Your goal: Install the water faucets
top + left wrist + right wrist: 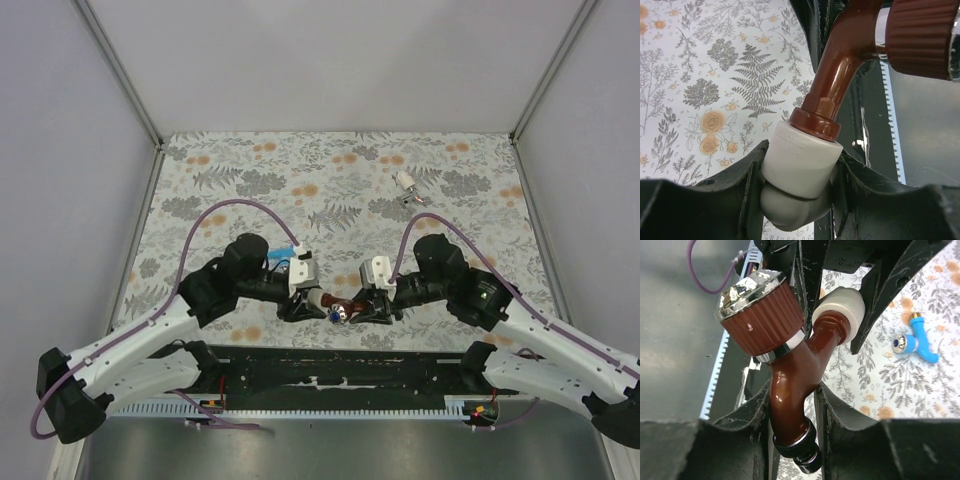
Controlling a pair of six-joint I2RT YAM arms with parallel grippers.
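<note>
The reddish-brown faucet (pixel 335 306) hangs between my two grippers above the table's near edge. In the left wrist view its threaded end (pixel 815 122) sits in the mouth of a white pipe fitting (pixel 801 167). My left gripper (pixel 800 170) is shut on that fitting; it also shows in the top view (pixel 300 303). My right gripper (pixel 790 405) is shut on the faucet's spout (pixel 790 385), below its ribbed round knob (pixel 762 315); it also shows in the top view (pixel 367 308). A blue faucet (pixel 919 341) lies on the cloth, partly hidden by my left arm in the top view (pixel 280 255).
A white-silver faucet (pixel 407 183) lies on the floral cloth (pixel 240 180) at the far right. White walls enclose the table on three sides. A black base bar (pixel 340 365) runs along the near edge below the grippers.
</note>
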